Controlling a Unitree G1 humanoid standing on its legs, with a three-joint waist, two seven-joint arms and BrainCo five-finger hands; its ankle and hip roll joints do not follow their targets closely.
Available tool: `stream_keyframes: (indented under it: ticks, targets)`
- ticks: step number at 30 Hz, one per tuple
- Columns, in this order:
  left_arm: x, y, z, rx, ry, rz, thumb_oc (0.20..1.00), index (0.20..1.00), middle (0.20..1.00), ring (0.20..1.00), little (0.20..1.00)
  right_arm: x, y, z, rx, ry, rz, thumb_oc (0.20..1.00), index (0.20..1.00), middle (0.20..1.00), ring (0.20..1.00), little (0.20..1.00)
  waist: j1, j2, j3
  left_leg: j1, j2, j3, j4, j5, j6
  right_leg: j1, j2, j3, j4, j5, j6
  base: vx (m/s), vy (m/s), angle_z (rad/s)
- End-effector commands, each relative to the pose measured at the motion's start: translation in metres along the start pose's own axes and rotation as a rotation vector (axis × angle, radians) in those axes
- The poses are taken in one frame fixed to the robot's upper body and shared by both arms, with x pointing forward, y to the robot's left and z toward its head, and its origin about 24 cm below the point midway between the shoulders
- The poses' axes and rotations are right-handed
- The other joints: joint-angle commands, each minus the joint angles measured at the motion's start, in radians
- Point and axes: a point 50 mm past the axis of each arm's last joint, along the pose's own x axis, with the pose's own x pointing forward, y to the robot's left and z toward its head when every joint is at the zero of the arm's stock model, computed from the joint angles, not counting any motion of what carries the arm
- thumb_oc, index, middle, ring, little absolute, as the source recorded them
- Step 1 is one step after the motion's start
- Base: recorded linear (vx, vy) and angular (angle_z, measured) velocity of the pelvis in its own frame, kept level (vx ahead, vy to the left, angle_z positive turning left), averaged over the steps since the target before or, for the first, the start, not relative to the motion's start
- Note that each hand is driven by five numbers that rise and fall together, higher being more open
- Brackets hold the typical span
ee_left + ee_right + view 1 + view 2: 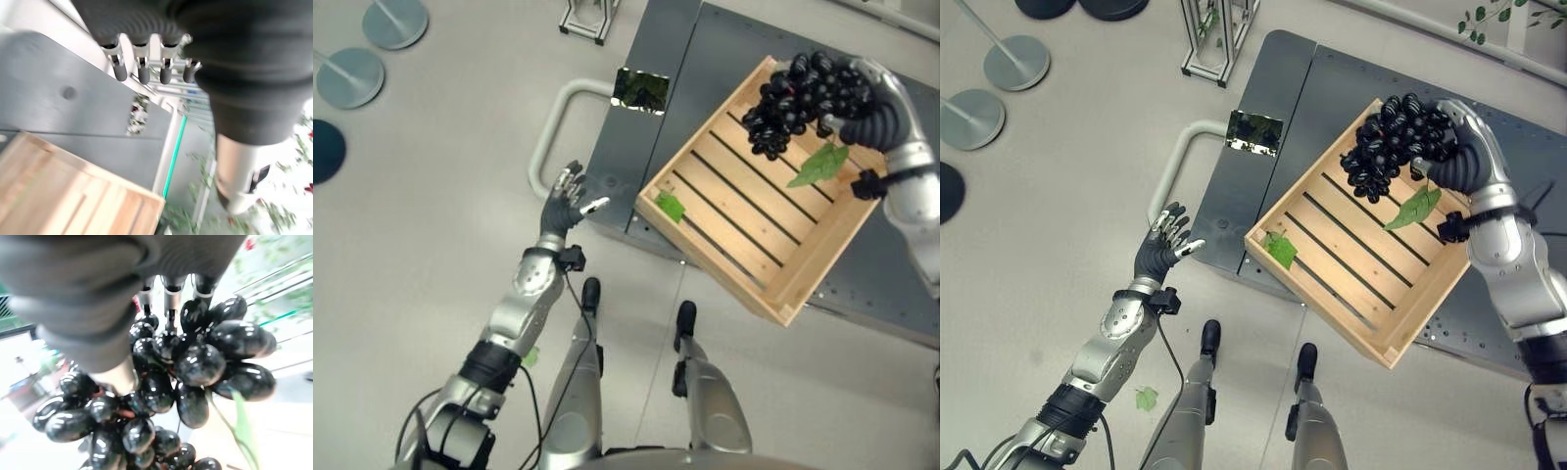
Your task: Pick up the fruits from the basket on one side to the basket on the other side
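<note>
The dark grey bench carries a slatted wooden crate, set askew, its near corner jutting past the bench edge. No writing can be read anywhere. The crate floor lies mostly bare, with one green leaf at its left corner. Over the far right corner, the right hand has its fingers curled round a bunch of black grapes with a leaf dangling. The left hand is in motion left of the bench over open floor, fingers relaxed, empty.

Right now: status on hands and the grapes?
Right hand shut on black grape bunch, at wooden crate's far corner. Left hand open, moving beside table. Nothing in the way.
</note>
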Motion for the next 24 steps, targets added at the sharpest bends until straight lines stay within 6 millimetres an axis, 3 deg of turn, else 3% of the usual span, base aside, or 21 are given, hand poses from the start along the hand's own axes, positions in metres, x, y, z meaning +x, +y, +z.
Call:
stream_keyframes:
  ticks: [1,5,9,14,24]
  targets:
    - [0.009,-0.016,0.016,0.084,-0.082,-0.102,1.000,1.000,1.000,1.000,1.000,0.027,-0.014,0.036,0.040,-0.137,0.012,0.200,0.200,0.200,0.200,0.200,-0.003,-0.065,-0.100,0.023,-0.040,0.016,0.078,-0.189,0.000,-0.012,-0.080,0.013,0.192,-0.204,0.070,0.00,0.000,0.00]
    - [0.026,-0.036,0.029,0.118,-0.119,-0.189,1.000,1.000,1.000,1.000,1.000,0.051,-0.012,0.062,0.026,-0.196,0.067,0.200,0.200,0.200,0.200,0.200,-0.010,-0.066,-0.111,0.023,-0.038,0.017,0.083,-0.189,-0.003,-0.009,-0.078,0.014,0.194,-0.206,0.067,0.00,0.000,0.00]
    - [0.038,-0.054,0.035,0.117,-0.137,-0.232,1.000,1.000,1.000,1.000,1.000,0.067,0.001,0.076,0.034,-0.211,0.114,0.200,0.200,0.200,0.200,0.200,-0.012,-0.062,-0.119,0.024,-0.038,0.015,0.086,-0.190,-0.005,-0.008,-0.078,0.016,0.199,-0.208,0.065,0.00,-0.001,-0.01]
    - [0.047,-0.076,0.036,0.142,-0.140,-0.282,1.000,1.000,1.000,1.000,1.000,0.082,0.020,0.083,0.045,-0.187,0.162,0.200,0.200,0.200,0.200,0.200,-0.009,-0.058,-0.128,0.022,-0.037,0.012,0.087,-0.187,-0.006,-0.006,-0.077,0.013,0.201,-0.207,0.062,0.00,0.000,-0.01]
    - [0.053,-0.090,0.029,0.129,-0.126,-0.235,1.000,1.000,1.000,1.000,1.000,0.090,0.063,0.083,0.110,-0.122,0.212,0.200,0.200,0.200,0.200,0.200,-0.003,-0.047,-0.140,0.019,-0.038,0.006,0.090,-0.186,-0.006,-0.003,-0.077,0.012,0.205,-0.211,0.058,0.00,0.000,0.00]
